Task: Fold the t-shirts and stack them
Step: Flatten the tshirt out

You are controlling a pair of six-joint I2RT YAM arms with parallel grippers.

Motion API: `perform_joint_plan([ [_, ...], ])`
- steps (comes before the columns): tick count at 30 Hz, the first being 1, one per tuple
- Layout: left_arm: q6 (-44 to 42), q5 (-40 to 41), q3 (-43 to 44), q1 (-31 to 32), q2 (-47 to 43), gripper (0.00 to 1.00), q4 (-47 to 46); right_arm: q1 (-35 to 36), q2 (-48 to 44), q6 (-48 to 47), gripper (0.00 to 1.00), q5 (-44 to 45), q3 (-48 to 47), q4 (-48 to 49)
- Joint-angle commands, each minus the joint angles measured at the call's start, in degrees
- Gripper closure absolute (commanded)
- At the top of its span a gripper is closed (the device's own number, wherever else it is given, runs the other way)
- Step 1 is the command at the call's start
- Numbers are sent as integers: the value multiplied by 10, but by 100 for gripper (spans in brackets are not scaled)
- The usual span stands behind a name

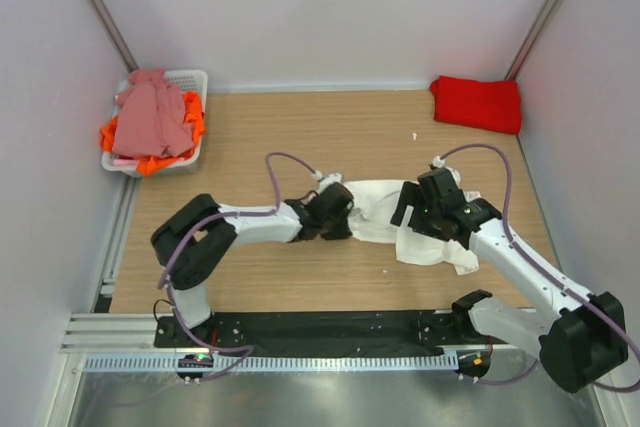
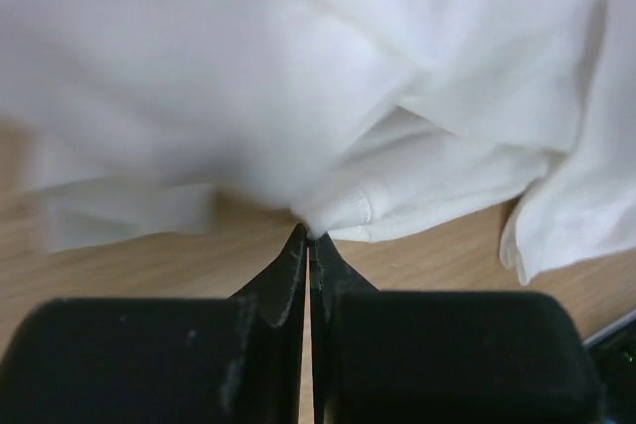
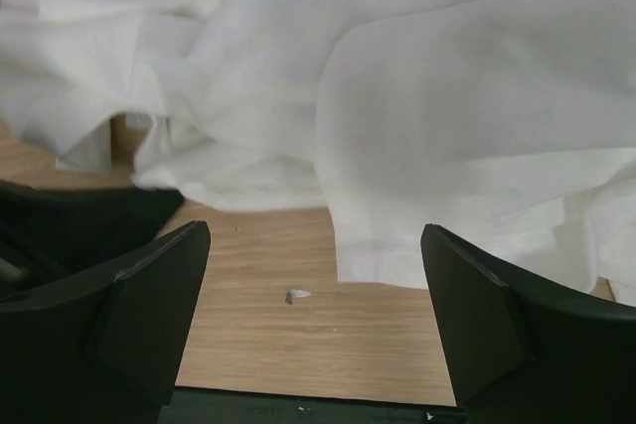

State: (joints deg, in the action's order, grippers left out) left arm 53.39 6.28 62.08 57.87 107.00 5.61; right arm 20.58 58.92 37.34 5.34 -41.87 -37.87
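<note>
A crumpled white t-shirt (image 1: pixel 375 199) lies in the middle of the wooden table (image 1: pixel 260 137). My left gripper (image 1: pixel 343 213) is at its left edge. In the left wrist view that gripper (image 2: pixel 309 237) is shut, with a fold of the white t-shirt (image 2: pixel 397 96) pinched at the fingertips. My right gripper (image 1: pixel 410 209) hovers over the shirt's right half. It stands open (image 3: pixel 316 232) with only bare table and the hem of the white t-shirt (image 3: pixel 467 146) between its fingers. A folded red t-shirt (image 1: pixel 477 103) lies at the back right. Pink (image 1: pixel 150 117) and orange (image 1: pixel 152 163) t-shirts are heaped in a basket.
The white slotted basket (image 1: pixel 196 78) stands at the back left corner. A tiny white scrap (image 3: pixel 297 295) lies on the wood near my right gripper, and another scrap (image 1: pixel 415 135) farther back. White walls close the table on three sides.
</note>
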Motion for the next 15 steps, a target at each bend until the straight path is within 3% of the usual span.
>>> perform_joint_plan([
  [1, 6, 16, -71, -98, -101, 100, -5, 103, 30, 53, 8, 54, -12, 8],
  [4, -7, 31, -110, -149, -143, 100, 2, 153, 52, 77, 12, 80, -12, 4],
  [9, 0, 11, -156, -187, -154, 100, -40, 229, 96, 110, 30, 99, -11, 3],
  [15, -3, -6, -158, -189, -136, 100, -53, 315, 183, 128, 31, 129, -77, 1],
])
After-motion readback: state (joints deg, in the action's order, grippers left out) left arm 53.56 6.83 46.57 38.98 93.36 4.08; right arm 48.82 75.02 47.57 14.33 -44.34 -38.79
